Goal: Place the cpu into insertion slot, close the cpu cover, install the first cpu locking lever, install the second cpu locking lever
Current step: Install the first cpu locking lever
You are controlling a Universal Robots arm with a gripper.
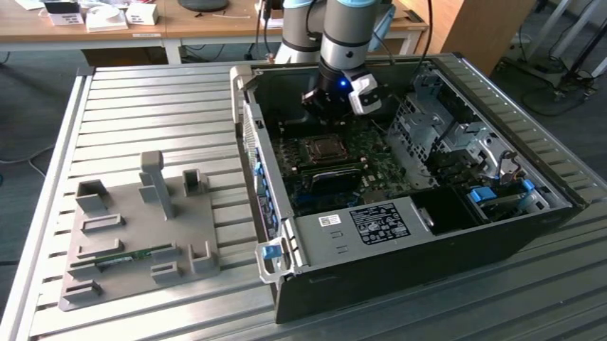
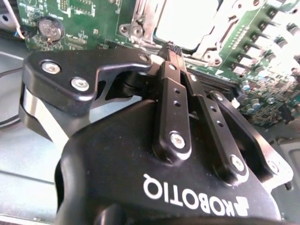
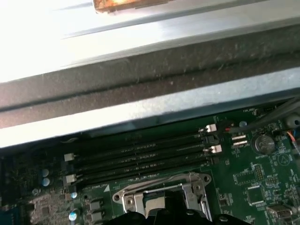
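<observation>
Fingers point(image 2: 174, 49) are being held pressed together, gripping nothing, right at the edge of the silver cpu cover point(image 2: 140, 21), which is lying flat over the insertion slot point(image 1: 325, 148) on the green motherboard point(image 2: 89, 14).

I am working in what is looking like a robotics lab or test workshop. An opened desktop computer case point(image 1: 408, 206) is lying on a ribbed aluminium worktable point(image 1: 142, 114), with a grey fixture plate point(image 1: 142, 241) of part holders sitting beside it. Wooden desks point(image 1: 85, 32) carrying small boxes are standing behind, cables are trailing across the grey carpet floor point(image 1: 28, 106), and chair bases point(image 1: 555, 78) are showing at the exterior view's right.
</observation>
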